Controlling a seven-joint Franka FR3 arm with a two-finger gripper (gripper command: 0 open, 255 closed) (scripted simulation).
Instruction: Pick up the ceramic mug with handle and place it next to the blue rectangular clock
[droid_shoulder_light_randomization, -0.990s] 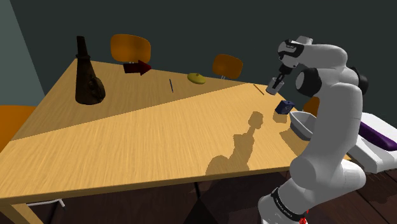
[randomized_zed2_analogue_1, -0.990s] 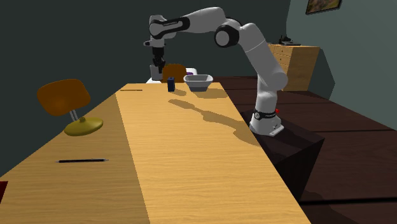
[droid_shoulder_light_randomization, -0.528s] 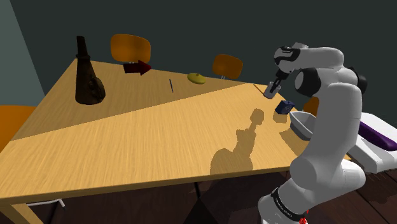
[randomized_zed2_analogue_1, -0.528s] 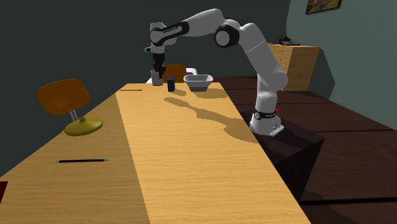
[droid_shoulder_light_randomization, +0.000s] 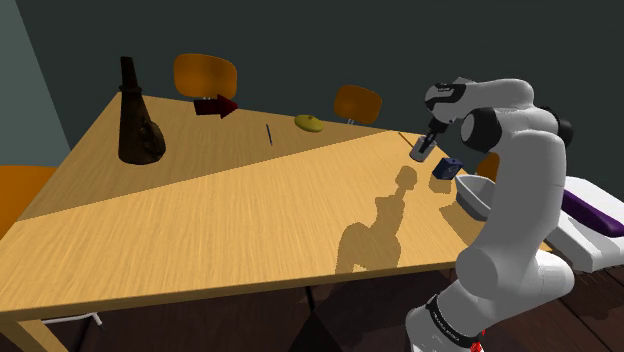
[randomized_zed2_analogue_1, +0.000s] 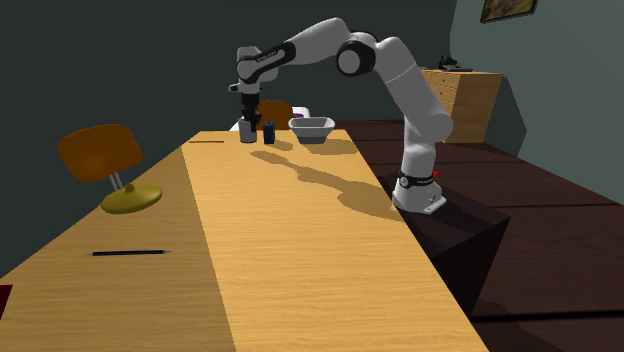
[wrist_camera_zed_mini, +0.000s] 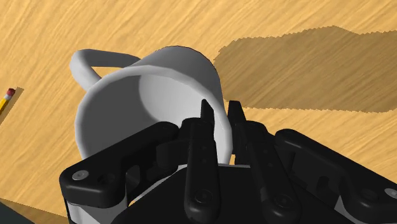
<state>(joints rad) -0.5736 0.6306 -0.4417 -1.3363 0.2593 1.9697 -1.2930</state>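
Observation:
A pale grey mug (wrist_camera_zed_mini: 137, 95) with a loop handle (wrist_camera_zed_mini: 86, 60) hangs from my gripper (wrist_camera_zed_mini: 217, 121), which is shut on its rim, one finger inside and one outside. In the shoulder view the mug (droid_shoulder_light_randomization: 421, 149) is low over the wooden table (droid_shoulder_light_randomization: 230, 220), just left of the small blue clock (droid_shoulder_light_randomization: 447, 168). In the second exterior view the gripper (randomized_zed2_analogue_1: 247, 119) holds the mug (randomized_zed2_analogue_1: 247, 132) at the table's far end, a short gap left of the clock (randomized_zed2_analogue_1: 269, 131). I cannot tell whether the mug touches the table.
A grey bowl (droid_shoulder_light_randomization: 477, 193) sits beyond the clock at the table edge near the arm. A pencil (wrist_camera_zed_mini: 6, 98) lies close to the mug. Farther off stand a tall dark cone-shaped object (droid_shoulder_light_randomization: 135, 115), a dark red object (droid_shoulder_light_randomization: 217, 105), a yellow item (droid_shoulder_light_randomization: 308, 123) and orange chairs (droid_shoulder_light_randomization: 204, 74).
The arm has lowered the held mug toward the table and shifted it slightly to the shoulder view's left, ending beside the blue clock. The grip has not changed.

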